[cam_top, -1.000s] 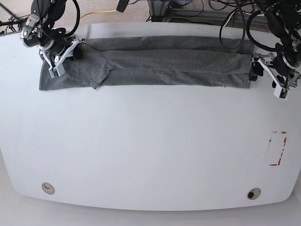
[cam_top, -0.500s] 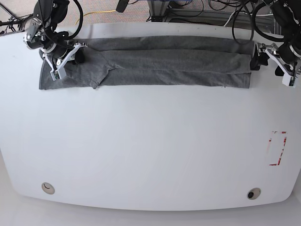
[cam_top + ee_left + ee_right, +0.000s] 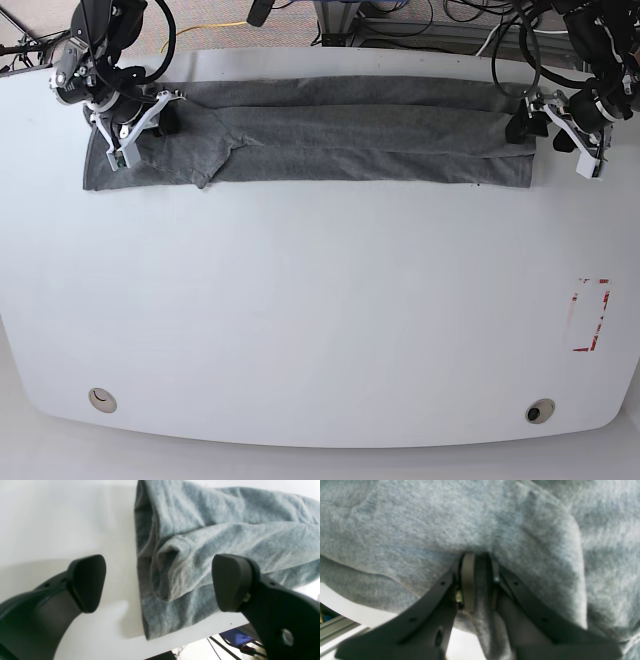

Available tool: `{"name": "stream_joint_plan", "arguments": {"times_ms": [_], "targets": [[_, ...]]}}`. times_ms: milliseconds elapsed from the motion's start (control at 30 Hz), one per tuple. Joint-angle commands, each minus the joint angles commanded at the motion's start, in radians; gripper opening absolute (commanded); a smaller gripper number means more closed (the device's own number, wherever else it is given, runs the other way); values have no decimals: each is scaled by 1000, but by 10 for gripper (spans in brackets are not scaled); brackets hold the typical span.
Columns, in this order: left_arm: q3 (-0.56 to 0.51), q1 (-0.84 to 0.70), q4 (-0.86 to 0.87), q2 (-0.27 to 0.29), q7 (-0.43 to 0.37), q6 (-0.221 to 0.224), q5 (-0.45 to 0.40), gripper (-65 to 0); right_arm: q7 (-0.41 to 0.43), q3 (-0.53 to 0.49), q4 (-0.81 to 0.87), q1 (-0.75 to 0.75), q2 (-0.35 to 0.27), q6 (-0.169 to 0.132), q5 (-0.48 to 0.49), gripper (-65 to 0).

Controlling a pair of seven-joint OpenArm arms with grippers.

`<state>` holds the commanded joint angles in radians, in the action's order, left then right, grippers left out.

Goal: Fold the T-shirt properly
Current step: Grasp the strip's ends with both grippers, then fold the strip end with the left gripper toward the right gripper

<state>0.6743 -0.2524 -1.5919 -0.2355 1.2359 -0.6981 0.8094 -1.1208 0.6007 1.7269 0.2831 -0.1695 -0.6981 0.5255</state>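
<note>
Left wrist view: the left gripper (image 3: 158, 582) has its jaws spread wide, straddling the T-shirt (image 3: 200, 545) edge on the white surface (image 3: 62, 517).

Right wrist view: the right gripper (image 3: 480, 580) has its jaws clenched on a T-shirt fold.

Base view: the T-shirt lies as a long band along the far edge.

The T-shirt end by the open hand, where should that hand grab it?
Probably the T-shirt's layered end edge. The left hand already straddles it with jaws open, so coming straight down from above onto those stacked folds looks best.
</note>
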Motion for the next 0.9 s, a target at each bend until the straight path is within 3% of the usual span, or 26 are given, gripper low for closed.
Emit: {"name": "stream_joint_plan", "arguments": {"times_ms": [67,133,233,333,433,733,900], "targets": [[-5,0,8,0,0,0,0,-21,0,2,3,3,0,0,0,-568],[-5,-2,14,3,0,0,-5,-89,0,3,-2,3,0,0,-2,-568],[-15,0,41,25,2,0,-5,-253,2,3,-2,2,0,0,-3,-568],[-54,0,55,21,0,0,-5,-482,2,3,-2,5,0,0,-2,-569],[-71,0,44,23,0,0,-6,-586,2,3,-2,2,0,0,-2,-569],[-74,-31,-269,29,0,8,-5,-596,2,3,-2,2,2,0,-2,-569],[-152,-34,-400,21,5,10,2,-596,2,2,-2,2,2,0,-2,-569]]}}
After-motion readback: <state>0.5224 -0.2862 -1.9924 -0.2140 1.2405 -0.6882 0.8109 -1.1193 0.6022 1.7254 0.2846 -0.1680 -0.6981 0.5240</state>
